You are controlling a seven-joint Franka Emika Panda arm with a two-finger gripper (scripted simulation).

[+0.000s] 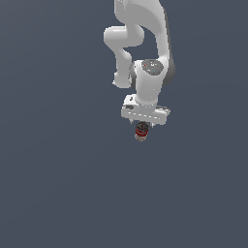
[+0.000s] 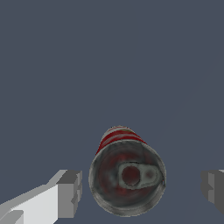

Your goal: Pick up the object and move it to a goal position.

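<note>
The soup can [image 2: 127, 175] stands upright on the plain dark floor [image 1: 58, 184], its dark metal top with the pull tab facing the wrist camera, directly under the white gripper [image 1: 143, 127]. The gripper is spread wide and holds nothing: its grey fingers [image 2: 70, 194] stand clear on either side of the can. To grasp well, the arm should probably keep the can centred, descend until the pads flank the label, then close evenly.

**Can between parted fingers**

The soup can [image 2: 127, 175] shows its dark metallic top with pull tab, red label behind it. The gripper [image 2: 140, 192] stands wide: grey fingertips [image 2: 70, 194] flank the can, clear gaps on both sides.
</note>
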